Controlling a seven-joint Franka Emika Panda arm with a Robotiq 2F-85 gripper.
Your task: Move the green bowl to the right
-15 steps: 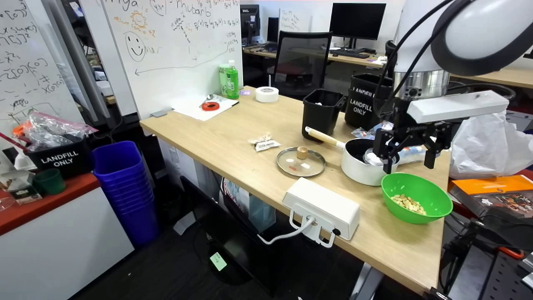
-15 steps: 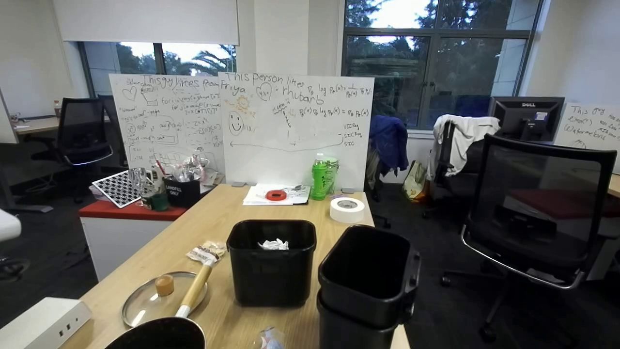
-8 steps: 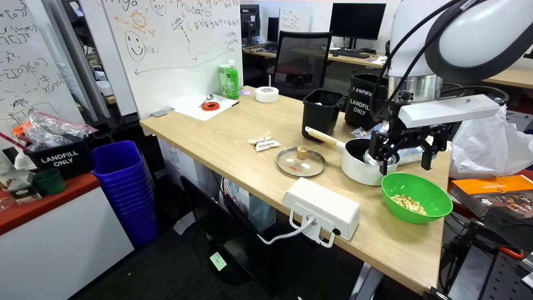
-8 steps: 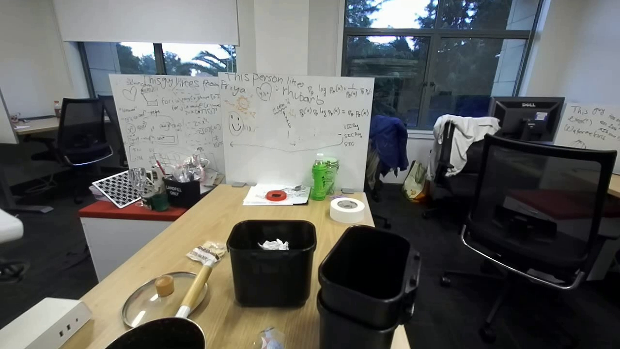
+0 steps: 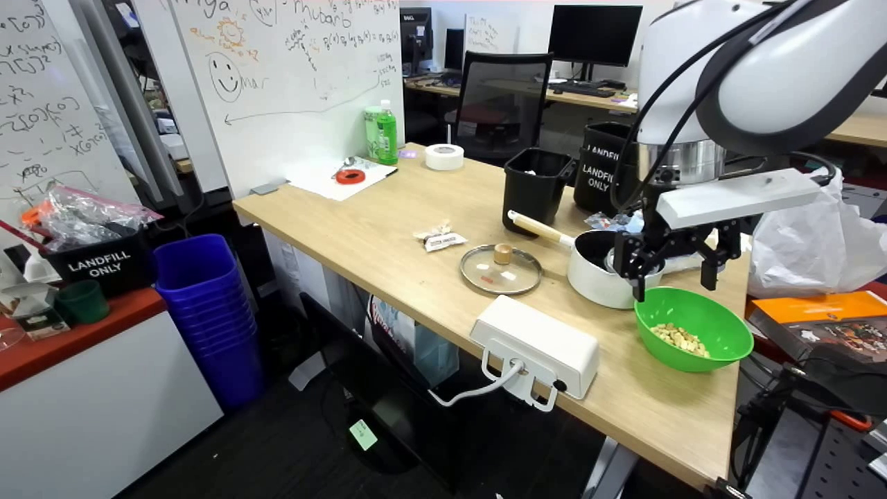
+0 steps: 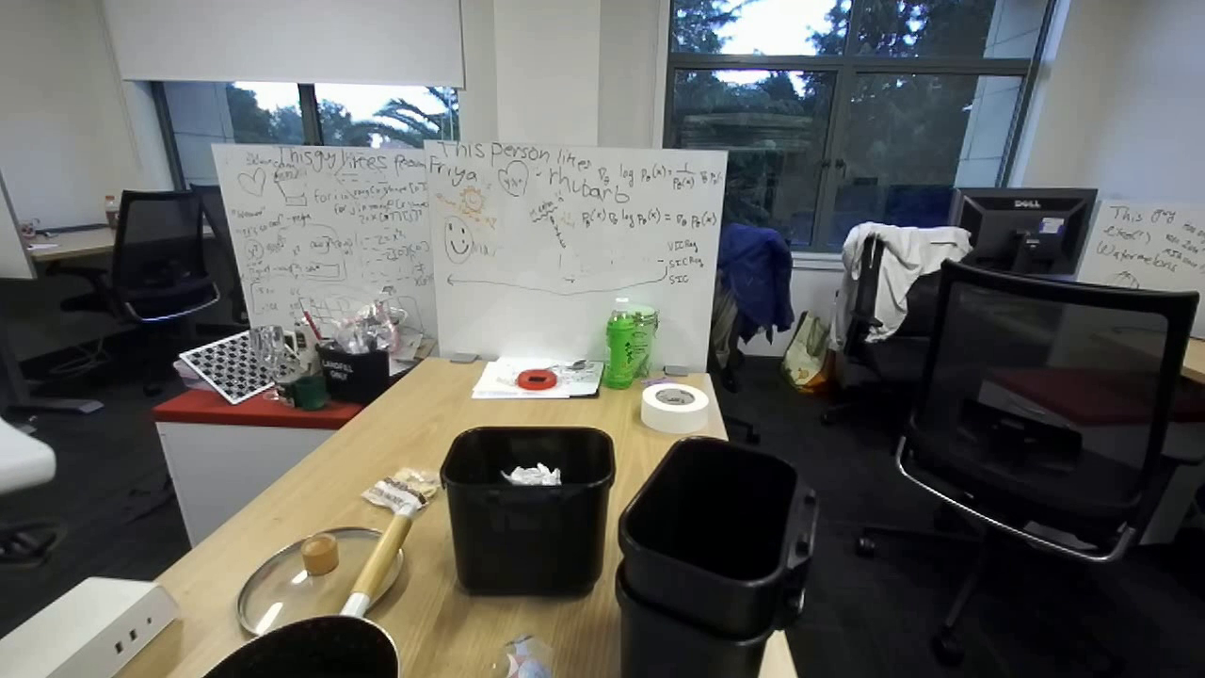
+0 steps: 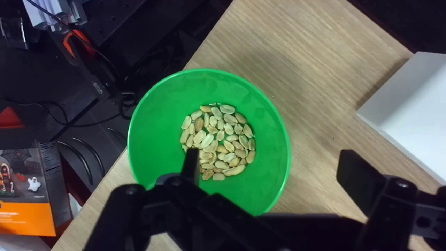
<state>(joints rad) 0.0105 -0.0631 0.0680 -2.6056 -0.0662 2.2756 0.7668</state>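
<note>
The green bowl (image 5: 724,333) stands upright on the table near its end, holding peanuts. In the wrist view the green bowl (image 7: 156,122) fills the middle; its near edge is partly hidden behind my gripper. My gripper (image 5: 672,289) is open and empty, above the bowl's pot-side rim. In the wrist view my gripper (image 7: 270,155) has its left finger over the bowl's inside and its right finger over the table outside, so the rim lies between them. The fingers look apart from the rim. Bowl and gripper are out of view in an exterior view, where a white arm part (image 6: 24,459) shows.
A white pot (image 5: 603,283) stands close beside the bowl, its handle pointing away. A glass lid (image 5: 485,267) and a white box (image 5: 537,343) lie nearby. Black bins (image 6: 527,537) stand farther back. The table's edge is close to the bowl; an orange-black box (image 7: 26,216) lies beyond it.
In an exterior view my gripper has moved a little left and then down, closer to the bowl's rim. The bowl and the other things have not moved.
</note>
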